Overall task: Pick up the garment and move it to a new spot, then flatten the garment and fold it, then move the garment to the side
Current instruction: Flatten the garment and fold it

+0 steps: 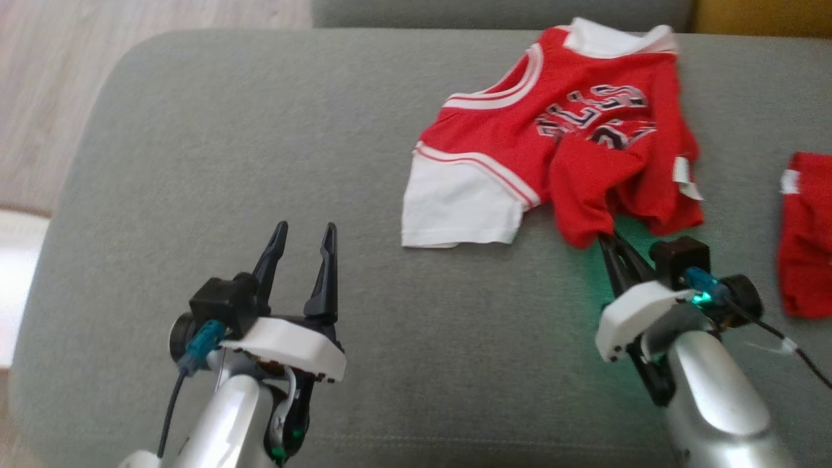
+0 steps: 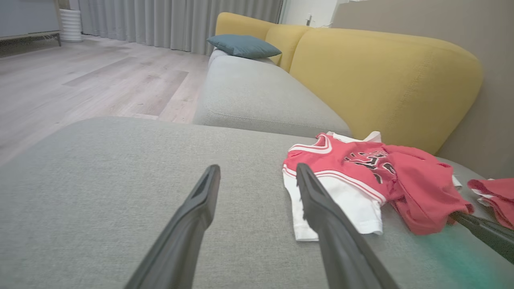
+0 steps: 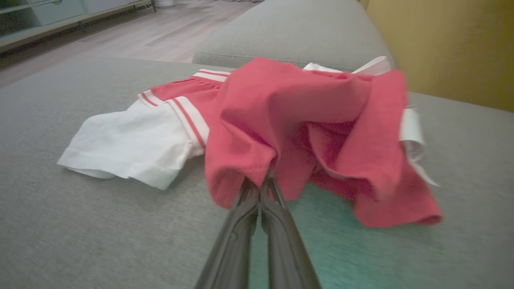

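The red and white jersey lies crumpled on the grey sofa cushion, in its far right part, with the white collar close to the far edge and a white sleeve spread flat toward the cushion's middle. Black and white lettering shows on the chest (too creased to read). The right claw has its fingers pressed together on the red hem at the jersey's near side, pinching a fold of cloth that drapes over the tips. A green glow falls on the cushion beside that claw. The left claw hangs over bare cushion near the near edge, fingers spread, well apart from the jersey. A second red cloth lies at the cushion's right edge, apart from the jersey.
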Available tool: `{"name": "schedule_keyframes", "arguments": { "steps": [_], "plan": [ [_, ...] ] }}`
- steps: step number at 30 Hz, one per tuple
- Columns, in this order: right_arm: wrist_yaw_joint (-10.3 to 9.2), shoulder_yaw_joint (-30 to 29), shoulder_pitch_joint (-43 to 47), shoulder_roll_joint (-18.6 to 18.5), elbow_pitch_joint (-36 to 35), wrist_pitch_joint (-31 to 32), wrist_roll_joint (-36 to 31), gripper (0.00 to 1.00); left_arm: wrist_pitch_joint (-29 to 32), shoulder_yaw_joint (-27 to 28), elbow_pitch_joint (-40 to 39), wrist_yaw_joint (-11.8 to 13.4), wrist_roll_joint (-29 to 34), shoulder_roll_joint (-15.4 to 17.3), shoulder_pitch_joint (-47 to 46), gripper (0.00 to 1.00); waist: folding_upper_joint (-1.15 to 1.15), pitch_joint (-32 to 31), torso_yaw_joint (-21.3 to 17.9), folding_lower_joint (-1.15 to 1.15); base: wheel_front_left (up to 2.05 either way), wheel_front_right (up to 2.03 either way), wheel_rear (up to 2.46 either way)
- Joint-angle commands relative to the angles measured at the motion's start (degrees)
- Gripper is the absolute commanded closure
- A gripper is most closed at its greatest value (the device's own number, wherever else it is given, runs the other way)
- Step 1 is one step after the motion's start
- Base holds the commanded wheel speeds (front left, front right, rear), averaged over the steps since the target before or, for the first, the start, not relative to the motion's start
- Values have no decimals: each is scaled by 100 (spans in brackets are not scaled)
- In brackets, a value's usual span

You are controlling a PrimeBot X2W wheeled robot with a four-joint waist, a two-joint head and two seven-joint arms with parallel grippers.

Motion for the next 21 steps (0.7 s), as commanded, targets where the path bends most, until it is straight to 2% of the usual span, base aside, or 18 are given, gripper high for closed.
{"name": "schedule_keyframes", "arguments": {
  "steps": [1, 5, 9, 15, 18, 21],
  "plan": [
    [37, 135, 76, -99, -325, 78, -36, 100, -70, 195, -197, -6, -37, 39, -93, 0, 0, -203, -266, 0, 0, 0, 0],
    [37, 317, 385, -520, -1055, 505, -1, 100, -70, 225, -231, 10, -49, 39, -22, 0, 0, -351, -552, 0, 0, 0, 0],
    [37, 563, 649, -1238, -1938, 1105, 149, 100, -70, 224, -277, 30, -59, 39, -14, 0, 0, -396, -728, 0, 0, 0, 0],
    [37, 570, 963, -2187, -3070, 1913, 372, 100, -70, 188, -324, 53, -115, 39, -1, 0, 0, -391, -833, 0, 0, 0, 0],
    [37, 532, 1118, -2482, -3409, 2155, 323, 100, -70, 160, -325, 58, -123, 39, 6, 0, 0, -375, -852, 0, 0, 0, 0],
    [37, 428, 1313, -2536, -3480, 2287, 241, 100, -70, 137, -306, 48, -117, 39, -12, 0, 0, -362, -841, 0, 0, 0, 0]
  ]
}}
